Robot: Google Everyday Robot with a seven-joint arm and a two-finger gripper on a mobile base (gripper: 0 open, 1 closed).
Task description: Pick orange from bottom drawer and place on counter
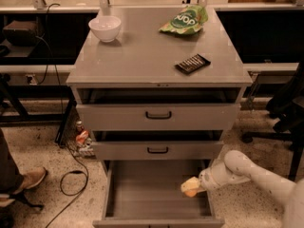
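One white bowl [104,27] sits at the far left of the counter [137,56]. Below, two upper drawers [118,117] stand slightly ajar over the one bottom drawer [147,194] (pulled out much farther). One green snack bag [184,20] lies far right on the counter, and one dark wrapped bar [192,63] lies nearer. Over the bottom drawer's right side, the single gripper [191,188] is clenched around the one orange [189,193].
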